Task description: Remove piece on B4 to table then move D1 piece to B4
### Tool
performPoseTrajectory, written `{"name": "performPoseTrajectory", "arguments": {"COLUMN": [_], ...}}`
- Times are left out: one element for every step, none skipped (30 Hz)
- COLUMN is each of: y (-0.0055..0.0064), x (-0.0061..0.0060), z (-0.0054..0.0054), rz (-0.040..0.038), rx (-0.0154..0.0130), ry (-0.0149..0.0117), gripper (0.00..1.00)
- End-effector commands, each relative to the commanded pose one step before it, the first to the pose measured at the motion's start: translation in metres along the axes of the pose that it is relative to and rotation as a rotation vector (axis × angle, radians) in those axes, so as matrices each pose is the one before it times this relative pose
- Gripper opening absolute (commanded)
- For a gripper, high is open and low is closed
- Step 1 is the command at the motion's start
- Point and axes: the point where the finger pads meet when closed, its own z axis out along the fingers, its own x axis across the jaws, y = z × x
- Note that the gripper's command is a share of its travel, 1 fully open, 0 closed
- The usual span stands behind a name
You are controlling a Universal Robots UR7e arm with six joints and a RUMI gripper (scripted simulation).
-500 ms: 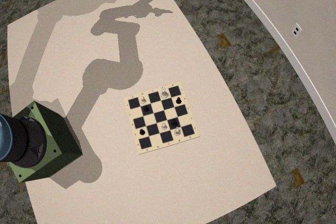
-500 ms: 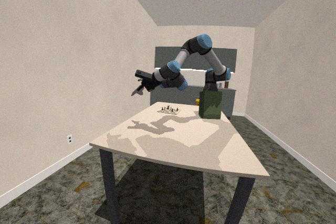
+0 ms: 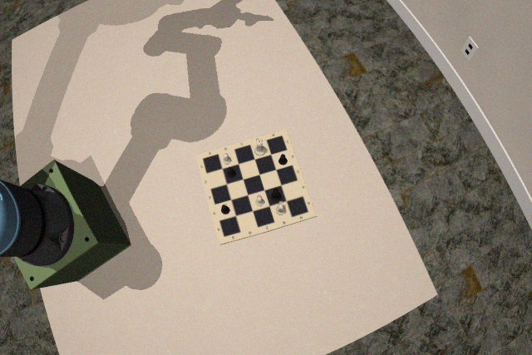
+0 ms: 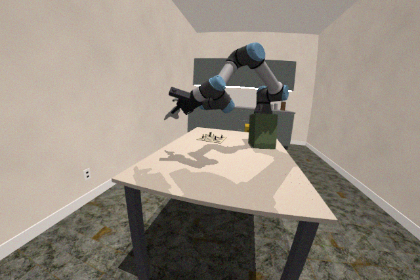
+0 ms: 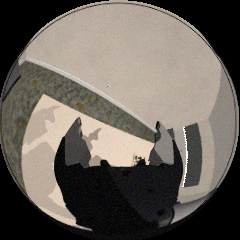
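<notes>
A small chessboard (image 3: 256, 186) lies flat on the beige table, also seen far off in the exterior view (image 4: 211, 139). Several black and white pieces stand upright on it, among them a tall white piece (image 3: 258, 146) at the far edge, a black piece (image 3: 275, 194) and a white piece (image 3: 281, 208) near the right corner. The edge letters and numbers are too small to read. My gripper (image 4: 171, 114) is open and empty, high above the table and well away from the board. In the wrist view the two fingers stand wide apart with nothing between them.
The arm's green base block (image 3: 64, 222) stands on the table left of the board, also seen in the exterior view (image 4: 262, 130). The arm's shadow falls across the table top. Walls close in on the left and behind.
</notes>
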Motion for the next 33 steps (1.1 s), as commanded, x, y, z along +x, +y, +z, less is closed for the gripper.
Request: {"name": "performPoseTrajectory", "arguments": {"y": [-0.00095, 0.00000, 0.00000, 0.00000, -0.00001, -0.00002, -0.00003, -0.00004, -0.00006, -0.00007, -0.00009, -0.00012, -0.00014, -0.00016, -0.00019, -0.00021, -0.00024, 0.00000, 0.00000, -0.00026, -0.00029, -0.00031, -0.00034, -0.00036, -0.00038, -0.00040, -0.00041, -0.00042, -0.00042, -0.00042, -0.00041, -0.00040, -0.00038], "x": [0.00062, 0.00000, 0.00000, 0.00001, 0.00003, 0.00007, 0.00011, 0.00016, 0.00022, 0.00029, 0.00037, 0.00045, 0.00055, 0.00065, 0.00077, 0.00089, 0.00101, 0.00000, 0.00000, 0.00115, 0.00129, 0.00144, 0.00160, 0.00176, 0.00194, 0.00212, 0.00230, 0.00250, 0.00270, 0.00291, 0.00312, 0.00334, 0.00357], "z": [-0.00043, 0.00000, 0.00000, 0.00001, 0.00003, 0.00006, 0.00010, 0.00015, 0.00021, 0.00027, 0.00034, 0.00042, 0.00051, 0.00060, 0.00070, 0.00081, 0.00092, 0.00000, 0.00000, 0.00104, 0.00116, 0.00128, 0.00141, 0.00154, 0.00167, 0.00180, 0.00193, 0.00207, 0.00220, 0.00233, 0.00246, 0.00259, 0.00271], "rz": [0.00166, 0.00000, 0.00000, -0.00001, -0.00002, -0.00005, -0.00007, -0.00011, -0.00015, -0.00020, -0.00025, -0.00031, -0.00037, -0.00044, -0.00051, -0.00059, -0.00067, 0.00000, 0.00000, -0.00075, -0.00083, -0.00092, -0.00100, -0.00109, -0.00118, -0.00126, -0.00135, -0.00143, -0.00150, -0.00158, -0.00165, -0.00171, -0.00177], "rx": [0.00098, 0.00000, 0.00000, -0.00002, -0.00007, -0.00013, -0.00021, -0.00031, -0.00043, -0.00056, -0.00071, -0.00088, -0.00107, -0.00127, -0.00148, -0.00171, -0.00195, 0.00000, 0.00000, -0.00220, -0.00247, -0.00275, -0.00304, -0.00334, -0.00365, -0.00397, -0.00430, -0.00464, -0.00499, -0.00535, -0.00571, -0.00608, -0.00646], "ry": [0.00007, 0.00000, 0.00000, -0.00001, -0.00003, -0.00006, -0.00009, -0.00013, -0.00019, -0.00024, -0.00031, -0.00038, -0.00046, -0.00055, -0.00065, -0.00075, -0.00086, 0.00000, 0.00000, -0.00097, -0.00109, -0.00122, -0.00135, -0.00149, -0.00164, -0.00180, -0.00196, -0.00213, -0.00230, -0.00248, -0.00267, -0.00287, -0.00308], "gripper": [1.00, 1.00, 1.00, 1.00, 1.00, 1.00, 1.00, 1.00, 1.00, 1.00, 1.00, 1.00, 1.00, 1.00, 1.00, 1.00, 1.00, 1.00, 1.00, 1.00, 1.00, 1.00, 1.00, 1.00, 1.00, 1.00, 1.00, 1.00, 1.00, 1.00, 1.00, 1.00, 1.00]}}
